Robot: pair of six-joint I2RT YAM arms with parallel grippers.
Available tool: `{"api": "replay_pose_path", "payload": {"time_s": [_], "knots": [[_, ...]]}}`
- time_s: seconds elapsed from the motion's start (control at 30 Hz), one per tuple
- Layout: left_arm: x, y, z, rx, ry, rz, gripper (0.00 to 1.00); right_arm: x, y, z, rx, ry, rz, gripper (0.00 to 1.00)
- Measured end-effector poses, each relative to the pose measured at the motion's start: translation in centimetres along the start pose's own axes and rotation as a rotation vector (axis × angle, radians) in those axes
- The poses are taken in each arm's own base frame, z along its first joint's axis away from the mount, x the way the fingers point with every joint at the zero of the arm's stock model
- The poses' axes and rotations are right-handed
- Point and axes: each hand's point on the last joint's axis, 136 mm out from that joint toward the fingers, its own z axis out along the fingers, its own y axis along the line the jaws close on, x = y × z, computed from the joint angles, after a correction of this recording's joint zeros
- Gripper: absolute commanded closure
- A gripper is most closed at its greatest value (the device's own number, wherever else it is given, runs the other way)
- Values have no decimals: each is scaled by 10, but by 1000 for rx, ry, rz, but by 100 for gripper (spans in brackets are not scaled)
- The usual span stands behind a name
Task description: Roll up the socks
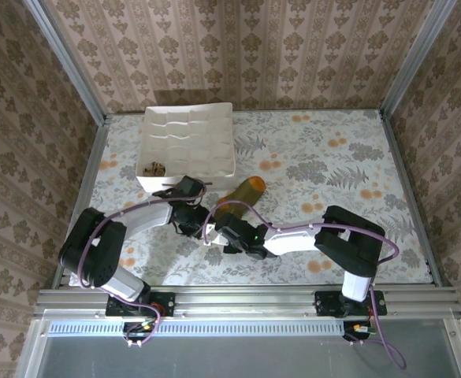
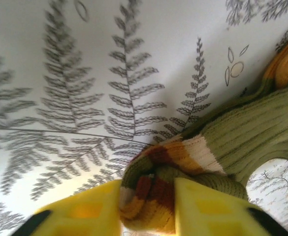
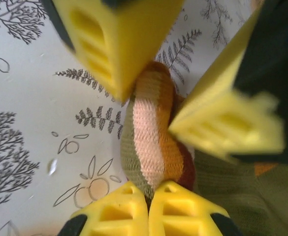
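Left wrist: left end effector (image 2: 146, 189) clasps green sock (image 2: 262, 132) at its rolled cuff on the bench (image 2: 60, 49), presumably to stop unwinding; right end effector (image 3: 148, 192), nearly closed, grips the roll.

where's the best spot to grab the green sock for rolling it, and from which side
Probably the rolled striped cuff of the olive sock, one finger each side of the roll, approaching from the cuff end: it is a thick rounded bundle, whereas the ribbed leg behind it is thinner.
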Motion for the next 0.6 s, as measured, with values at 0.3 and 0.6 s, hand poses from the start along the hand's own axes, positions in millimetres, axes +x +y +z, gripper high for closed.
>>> {"api": "replay_pose_path", "payload": {"time_s": [0.3,0.6], "knots": [[3,19,-23,-26,-26,-46,45,0,-2,-1,-209,-76,261,100],[14,15,-29,29,-28,-36,44,3,-3,-3,-389,-105,494,100]]}}
